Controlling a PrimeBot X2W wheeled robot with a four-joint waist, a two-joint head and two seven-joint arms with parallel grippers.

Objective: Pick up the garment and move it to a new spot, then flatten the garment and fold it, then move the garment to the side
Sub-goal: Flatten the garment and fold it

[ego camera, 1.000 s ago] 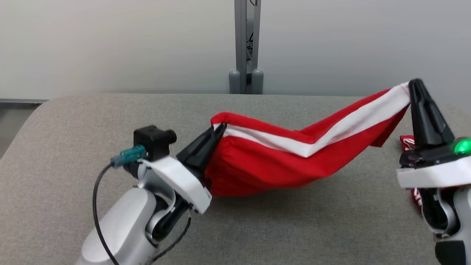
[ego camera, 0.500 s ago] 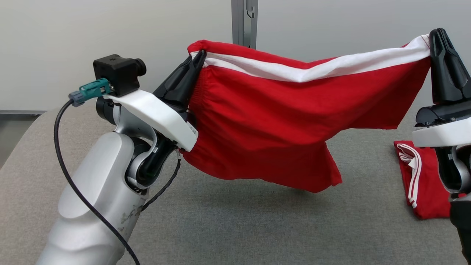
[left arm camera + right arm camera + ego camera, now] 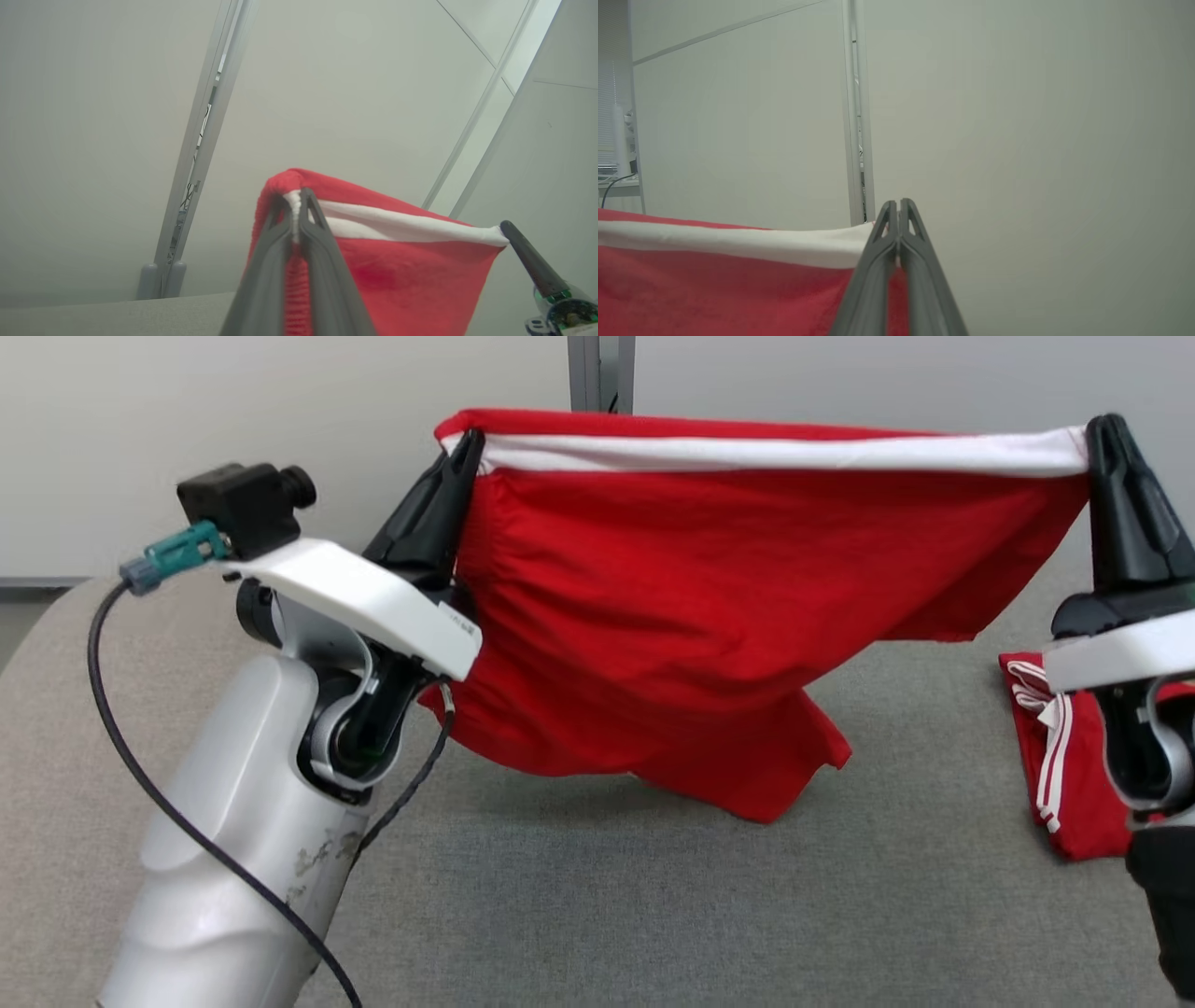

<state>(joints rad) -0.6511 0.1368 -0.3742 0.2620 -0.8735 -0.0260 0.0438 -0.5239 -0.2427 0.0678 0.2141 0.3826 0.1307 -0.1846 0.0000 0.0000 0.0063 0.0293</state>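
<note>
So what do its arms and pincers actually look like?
The left arm is rounded, scuffed silver with a white wrist plate, a black camera, teal plug and black cable. The left gripper and right gripper are long, tapering, dark pincers.

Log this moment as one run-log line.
left gripper: shut on garment | right gripper: shut on garment | garment: stretched between them above table | second red garment: on table

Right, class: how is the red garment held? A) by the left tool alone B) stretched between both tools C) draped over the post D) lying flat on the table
B: the left tool and right tool each pinch an end of the white band of the garment, stretching it between them over the table.
</note>
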